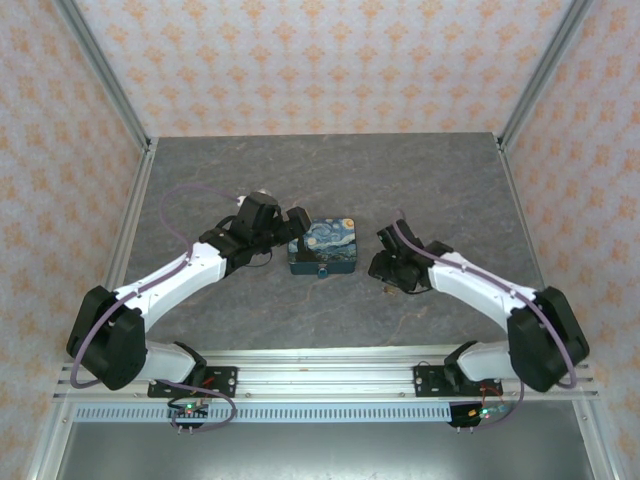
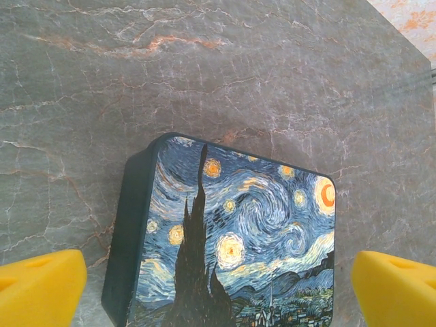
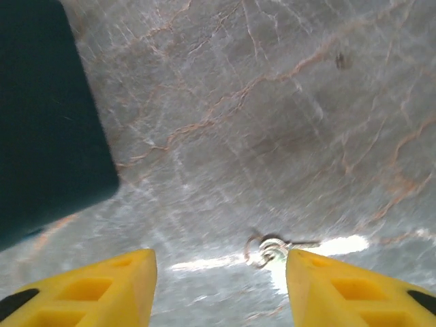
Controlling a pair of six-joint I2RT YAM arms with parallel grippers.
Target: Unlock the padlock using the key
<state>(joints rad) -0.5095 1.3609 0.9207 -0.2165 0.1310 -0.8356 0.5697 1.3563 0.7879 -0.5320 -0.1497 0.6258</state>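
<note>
Silvery little metal key [image 3: 268, 249] is lying ungripped; right gripper [image 3: 221, 286] is hovering near it, part-open, empty; left gripper [image 2: 218, 286] is gaping wide, empty. Tiny dark padlock [image 1: 323, 270] is waiting untouched.

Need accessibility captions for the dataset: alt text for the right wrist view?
A small metal key on a ring lies on the grey marbled table between the two open yellow fingers, touching neither. The dark teal side of a box sits at upper left.
</note>
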